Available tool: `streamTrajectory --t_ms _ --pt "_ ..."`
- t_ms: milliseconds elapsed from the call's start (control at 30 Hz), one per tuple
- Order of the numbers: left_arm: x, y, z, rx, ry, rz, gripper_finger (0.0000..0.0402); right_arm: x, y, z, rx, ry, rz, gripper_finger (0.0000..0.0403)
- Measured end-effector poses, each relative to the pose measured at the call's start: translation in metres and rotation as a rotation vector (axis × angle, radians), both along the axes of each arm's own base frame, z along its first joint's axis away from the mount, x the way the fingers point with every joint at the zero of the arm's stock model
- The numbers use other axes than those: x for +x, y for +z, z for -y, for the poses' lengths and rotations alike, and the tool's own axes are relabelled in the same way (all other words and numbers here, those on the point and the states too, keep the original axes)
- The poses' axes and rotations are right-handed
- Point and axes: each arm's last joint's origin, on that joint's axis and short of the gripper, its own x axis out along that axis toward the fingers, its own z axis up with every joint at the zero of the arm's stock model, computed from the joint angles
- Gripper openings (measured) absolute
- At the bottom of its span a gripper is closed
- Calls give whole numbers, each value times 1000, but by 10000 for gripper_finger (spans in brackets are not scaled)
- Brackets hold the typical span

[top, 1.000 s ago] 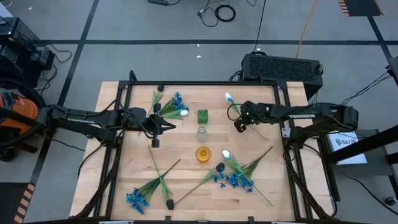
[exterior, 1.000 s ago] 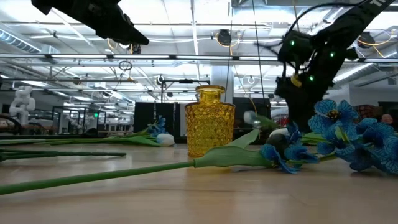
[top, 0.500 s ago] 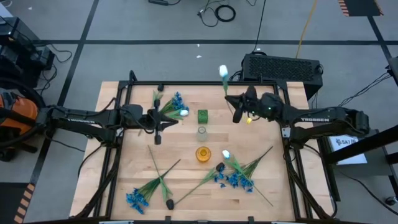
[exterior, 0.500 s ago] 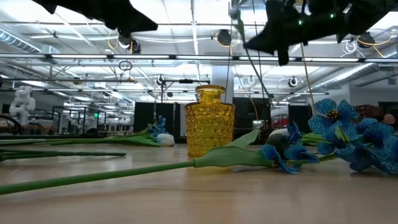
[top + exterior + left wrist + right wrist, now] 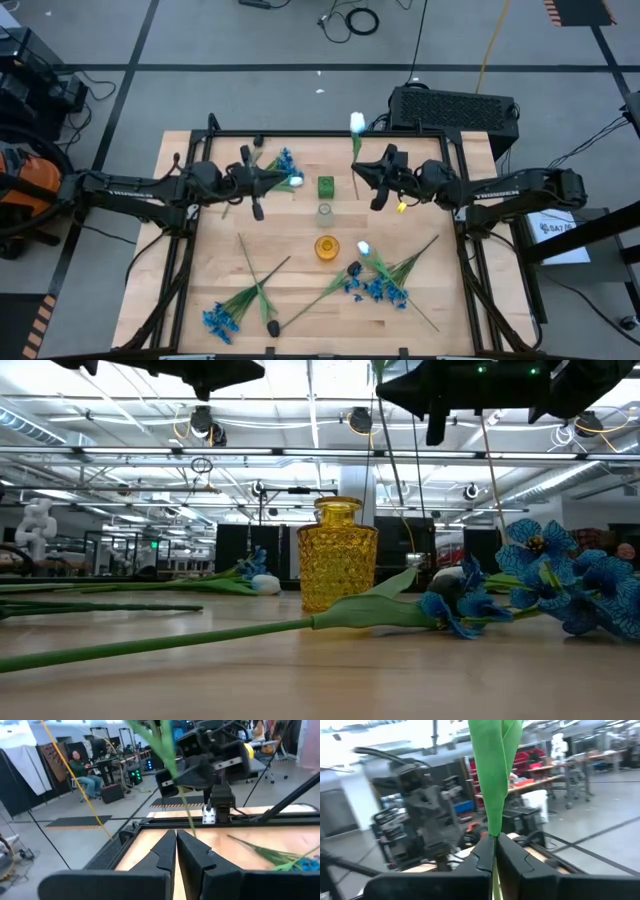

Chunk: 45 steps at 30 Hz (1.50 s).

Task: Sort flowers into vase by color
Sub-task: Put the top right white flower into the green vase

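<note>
My right gripper (image 5: 362,172) is raised over the table's far middle, shut on a white tulip (image 5: 357,122) whose bud stands above the fingers. My left gripper (image 5: 272,180) is shut and empty in the air above a blue and white bunch (image 5: 278,168) lying at the far left. In a row down the table's middle stand a green vase (image 5: 326,186), a clear vase (image 5: 325,212) and a yellow vase (image 5: 326,247). More flowers lie on the near half: a white tulip (image 5: 363,248), blue clusters (image 5: 378,290) and a dark bud (image 5: 354,268). My right gripper pinches the tulip's green stem and leaf (image 5: 493,831) between its two fingers. The fingers come about level from the table's right and lie across the stem. The tulip is lifted clear and stands roughly upright, bud on top, with a stretch of stem (image 5: 187,815) hanging below the fingers.
Another blue cluster (image 5: 220,320) and a dark bud (image 5: 272,327) on long stems lie at the near left. A black metal frame (image 5: 330,133) borders the wooden table. The yellow vase (image 5: 337,555) fills the middle of the low view.
My right gripper has risen and tipped from pointing down to about level, shifting toward the table's left. The white tulip has gone up with it, clear of the table, and swung upright. My left gripper has risen a little and tipped toward level.
</note>
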Motion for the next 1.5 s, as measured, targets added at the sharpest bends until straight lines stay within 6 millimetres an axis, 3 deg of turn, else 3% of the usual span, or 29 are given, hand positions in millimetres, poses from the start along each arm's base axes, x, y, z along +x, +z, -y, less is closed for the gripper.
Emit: streamTrajectory --t_ms 367,533,633,867,1000,1500 --pt "25 -16 -2 -119 -195 -10 25 34 12 -10 -58 46 3 4" --pt "33 -26 -4 -127 -196 -54 29 50 14 -10 -70 73 -8 4" --pt "32 -27 -9 -164 -199 -53 53 57 12 -9 -66 72 -20 4" --pt "30 -28 -11 -210 -221 -79 166 70 8 -8 -63 71 -37 4" --pt "32 -26 -11 -202 -199 -48 204 72 6 -8 -64 70 -36 4" --pt "61 -43 -17 -190 -152 40 212 72 6 -8 -32 74 -28 4"
